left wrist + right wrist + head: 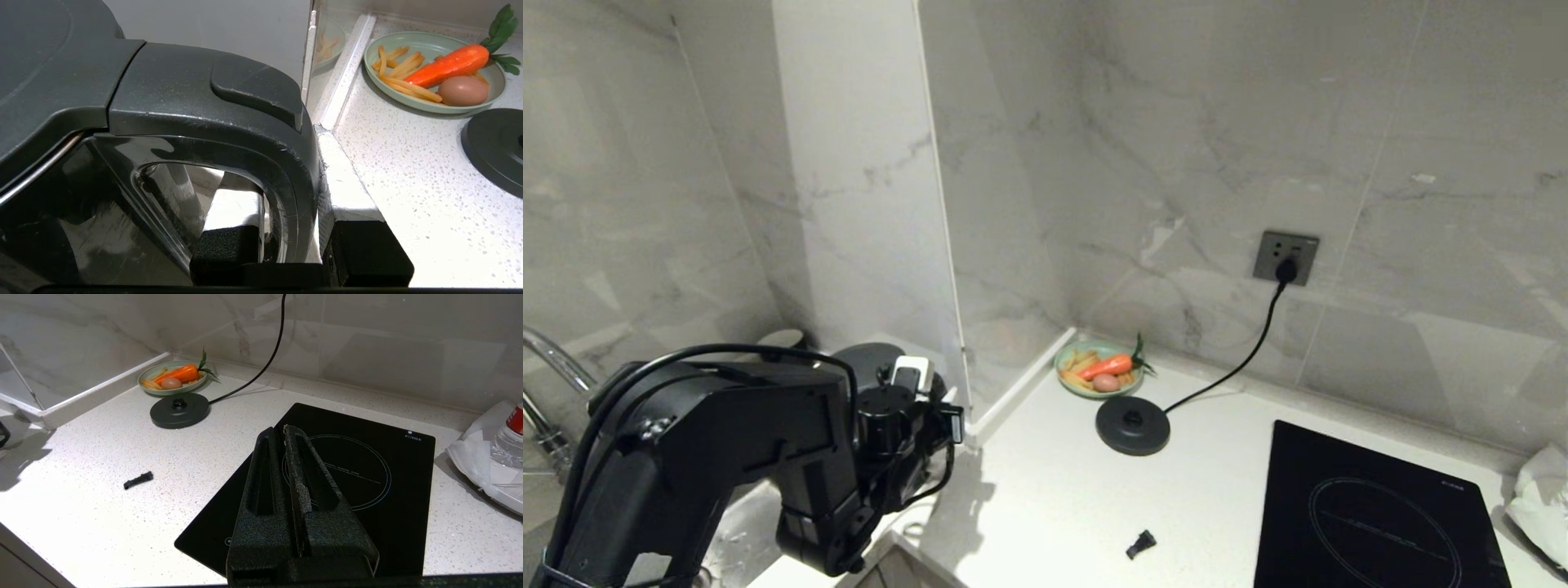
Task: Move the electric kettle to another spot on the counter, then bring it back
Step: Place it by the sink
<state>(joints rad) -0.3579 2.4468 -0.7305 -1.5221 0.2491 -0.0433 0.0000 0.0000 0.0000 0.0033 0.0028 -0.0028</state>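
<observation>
The electric kettle [196, 102] fills the left wrist view: glossy black body, matte lid, loop handle. My left gripper [282, 175] is shut on the handle, one finger inside the loop and the other outside it. In the head view my left arm [727, 441] covers nearly all of the kettle; only part of its lid [866, 359] shows, left of the wall corner near the sink side. Its bottom is hidden. The white speckled counter [1029, 490] stretches to the right. My right gripper [278, 430] is shut and empty above the hob.
The corded black base disc [1133, 425] sits by a green plate [1068, 353] of toy food. A black induction hob [1372, 514], a small black piece [1141, 543], a white bag [1539, 490] and a bottle [508, 433] are on the counter. A tap [547, 359] stands far left.
</observation>
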